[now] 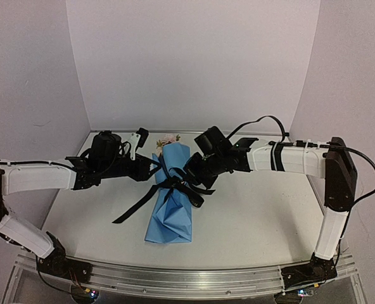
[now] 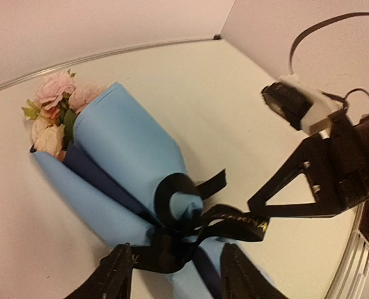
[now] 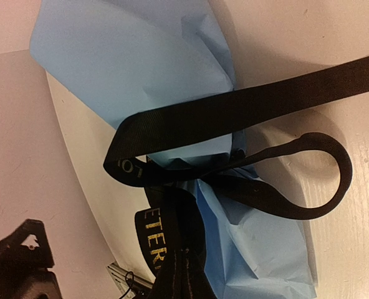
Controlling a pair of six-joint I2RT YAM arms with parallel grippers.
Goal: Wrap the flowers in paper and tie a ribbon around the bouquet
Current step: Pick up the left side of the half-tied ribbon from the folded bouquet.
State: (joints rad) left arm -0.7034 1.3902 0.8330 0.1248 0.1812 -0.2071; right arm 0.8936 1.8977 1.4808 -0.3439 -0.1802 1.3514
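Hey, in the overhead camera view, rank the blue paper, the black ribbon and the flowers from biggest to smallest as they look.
1. blue paper: covers the most area by far.
2. black ribbon: long, but thin.
3. flowers: only a small tuft shows above the wrap.

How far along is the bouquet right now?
Done: the paper is wrapped around the flowers, and the ribbon circles the bundle with crossed loops. In hand: the right gripper is shut on a ribbon tail; the left gripper stands open astride the ribbon. Left: snugging the knot, if loose, and letting go.
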